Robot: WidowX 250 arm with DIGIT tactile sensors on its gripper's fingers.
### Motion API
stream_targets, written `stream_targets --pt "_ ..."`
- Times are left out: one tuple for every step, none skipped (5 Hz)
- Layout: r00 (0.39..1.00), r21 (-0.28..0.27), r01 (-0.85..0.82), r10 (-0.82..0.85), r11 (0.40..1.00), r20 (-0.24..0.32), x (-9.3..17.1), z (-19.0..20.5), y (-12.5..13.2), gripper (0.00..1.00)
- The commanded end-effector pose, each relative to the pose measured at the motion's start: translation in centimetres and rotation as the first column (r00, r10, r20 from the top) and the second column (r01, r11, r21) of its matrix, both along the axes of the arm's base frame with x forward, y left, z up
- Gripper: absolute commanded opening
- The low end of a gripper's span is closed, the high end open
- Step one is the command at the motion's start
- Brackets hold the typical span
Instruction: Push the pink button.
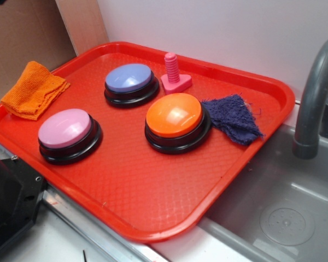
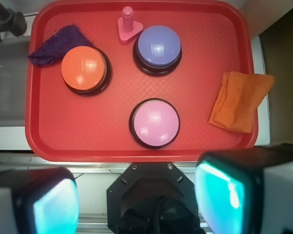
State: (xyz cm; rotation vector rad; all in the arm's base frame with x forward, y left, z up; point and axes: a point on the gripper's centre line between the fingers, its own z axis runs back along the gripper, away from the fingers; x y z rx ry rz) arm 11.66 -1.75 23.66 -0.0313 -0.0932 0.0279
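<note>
While the red tray carries three buttons, the pink button sits untouched at its near edge, so the gripper, wide open and empty, must first descend onto it.

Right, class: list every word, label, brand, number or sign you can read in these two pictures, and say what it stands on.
None can be read. The red plastic tray, the glossy pale pink dome button, the orange dome button, the blue-lavender dome button, the small bright pink bolt toy and both cloths show no print.
</note>
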Motion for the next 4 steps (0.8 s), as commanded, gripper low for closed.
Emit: stream_targets --pt "1.0 0.0 0.0 0.0 1.0 0.0 0.0 0.0 0.0 1.0" --pt "0.996 0.027 0.079 -0.078 0.996 -0.048 3.8 -5.0 1.9 1.0" --pt "0.989 -0.008 0.137 -0.137 0.991 -0.048 6.9 -10.1 1.0 1.0" --pt "0.982 0.063 0.178 -0.174 0.982 -0.067 6.0 -12.6 1.2 1.0"
